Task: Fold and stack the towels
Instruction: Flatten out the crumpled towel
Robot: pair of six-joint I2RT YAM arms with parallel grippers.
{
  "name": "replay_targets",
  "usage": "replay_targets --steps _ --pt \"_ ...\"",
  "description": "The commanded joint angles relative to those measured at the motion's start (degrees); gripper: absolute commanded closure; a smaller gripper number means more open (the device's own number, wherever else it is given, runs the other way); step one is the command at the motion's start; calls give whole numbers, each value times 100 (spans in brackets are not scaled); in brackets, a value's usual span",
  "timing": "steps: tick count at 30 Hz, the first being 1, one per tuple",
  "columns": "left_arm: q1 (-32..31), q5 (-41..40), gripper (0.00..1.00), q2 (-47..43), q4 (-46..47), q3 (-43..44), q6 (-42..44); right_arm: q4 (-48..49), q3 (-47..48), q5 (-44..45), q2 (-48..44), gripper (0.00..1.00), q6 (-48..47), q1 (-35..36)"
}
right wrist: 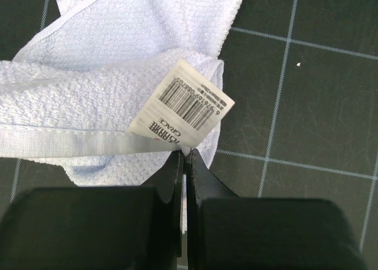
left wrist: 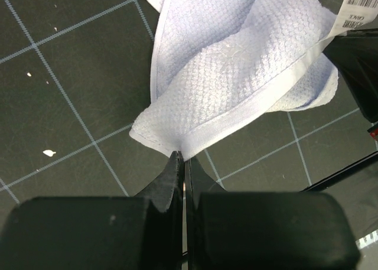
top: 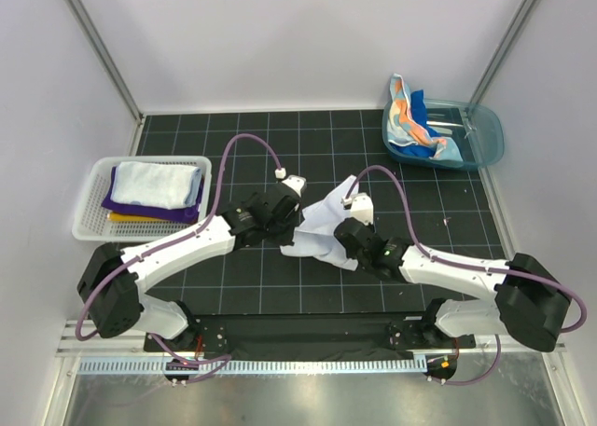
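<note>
Top external view puts the pale towel [top: 317,228] at the middle of the black gridded mat [top: 233,277], crumpled in a loose bunch between my two claws. My left claw [left wrist: 182,163] sits at the towel's nine o'clock side, fingers pressed together on a hemmed corner. My right claw [right wrist: 186,158] is at its four o'clock side, pinched tight on the hem just below the barcode label [right wrist: 183,107]. At nine o'clock on the mat, the white mesh basket [top: 89,223] holds a folded stack: a white towel [top: 157,184] on top, a purple towel [top: 117,202] under it, a yellow towel [top: 126,217] lowest. At one o'clock the teal tub [top: 490,137] holds a spotted towel [top: 406,118] draped over its rim, with a bright blue towel [top: 438,148] beside it.
</note>
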Motion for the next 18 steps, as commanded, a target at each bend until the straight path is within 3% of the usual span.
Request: replay_targets --steps 1,10,18 --pt "27 -127 100 -299 -107 296 146 -227 394 364 -319 99 -93 20" --pt "27 -232 100 -1125 -881 1043 488 -1467 1747 -31 -1356 99 -673 20" --pt "18 21 100 -1565 -1593 2597 1156 -1636 3154 -1085 -1892 99 -1578 20"
